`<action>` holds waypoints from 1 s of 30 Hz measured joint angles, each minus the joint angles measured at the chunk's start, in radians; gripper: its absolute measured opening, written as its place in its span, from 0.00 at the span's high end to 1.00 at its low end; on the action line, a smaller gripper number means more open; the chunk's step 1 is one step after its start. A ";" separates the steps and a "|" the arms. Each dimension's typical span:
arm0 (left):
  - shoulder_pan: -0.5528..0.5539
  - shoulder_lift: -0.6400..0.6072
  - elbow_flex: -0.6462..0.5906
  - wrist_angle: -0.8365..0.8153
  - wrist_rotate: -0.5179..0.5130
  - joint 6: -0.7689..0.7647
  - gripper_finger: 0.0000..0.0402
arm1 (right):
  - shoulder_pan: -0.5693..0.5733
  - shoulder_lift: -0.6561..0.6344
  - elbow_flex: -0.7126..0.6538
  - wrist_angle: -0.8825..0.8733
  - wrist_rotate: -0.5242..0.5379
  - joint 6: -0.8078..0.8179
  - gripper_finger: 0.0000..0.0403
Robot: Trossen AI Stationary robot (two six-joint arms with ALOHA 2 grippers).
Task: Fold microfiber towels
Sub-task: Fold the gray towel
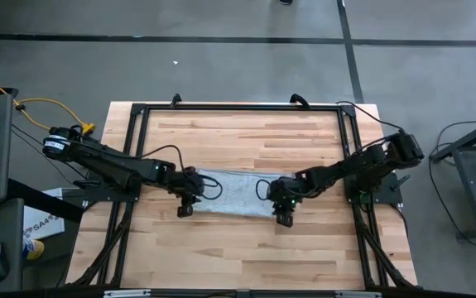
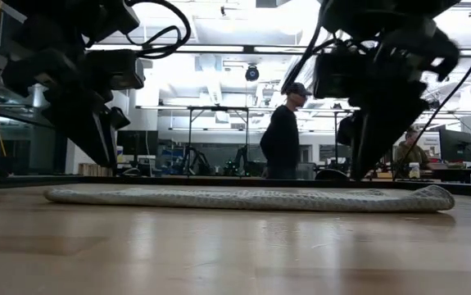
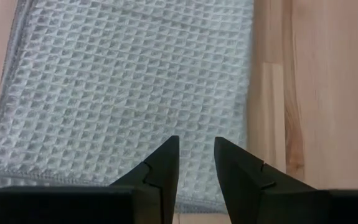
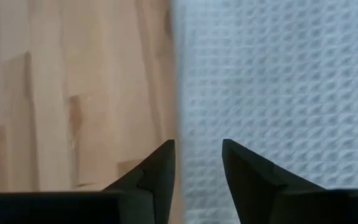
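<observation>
The microfiber towel (image 1: 233,193), light grey with a waffle texture, lies flat on the wooden table as a long strip running left to right. In the low view the towel (image 2: 243,197) has a rounded right end. My left gripper (image 1: 185,209) hangs open just above the strip's near left corner. In the left wrist view the left gripper (image 3: 196,155) has only towel (image 3: 129,81) behind its gap. My right gripper (image 1: 283,218) hangs open above the near right corner. In the right wrist view the right gripper (image 4: 197,158) stands over the towel's side edge (image 4: 175,93).
A black metal frame (image 1: 138,112) borders the table at the far, left and right sides. Bare wood (image 1: 238,257) stretches from the towel to the near edge. In the low view a person (image 2: 284,139) stands in the room beyond the table.
</observation>
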 joint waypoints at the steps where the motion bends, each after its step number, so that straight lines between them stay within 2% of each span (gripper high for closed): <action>1: 0.000 0.000 0.000 -0.004 -0.003 0.002 0.75 | -0.011 0.000 0.000 -0.003 0.000 -0.012 0.69; 6: 0.001 -0.004 0.001 -0.071 -0.024 0.003 0.75 | -0.071 0.000 0.000 -0.002 0.004 -0.062 0.72; 12: 0.003 -0.046 0.000 -0.154 -0.148 0.023 0.75 | -0.143 0.000 0.000 -0.002 0.004 -0.095 0.74; 15: 0.046 -0.073 0.001 -0.150 -0.139 0.073 0.75 | -0.173 0.000 0.000 0.001 0.004 -0.105 0.74; 18: 0.130 -0.081 0.001 -0.147 -0.093 0.141 0.75 | -0.198 0.000 0.000 0.006 0.004 -0.118 0.74; 22: 0.255 -0.081 -0.001 -0.140 0.023 0.233 0.75 | -0.226 0.000 0.000 0.009 0.006 -0.119 0.74; 30: 0.455 -0.081 -0.106 0.003 0.225 0.360 0.75 | -0.270 0.000 0.000 0.009 0.077 -0.126 0.74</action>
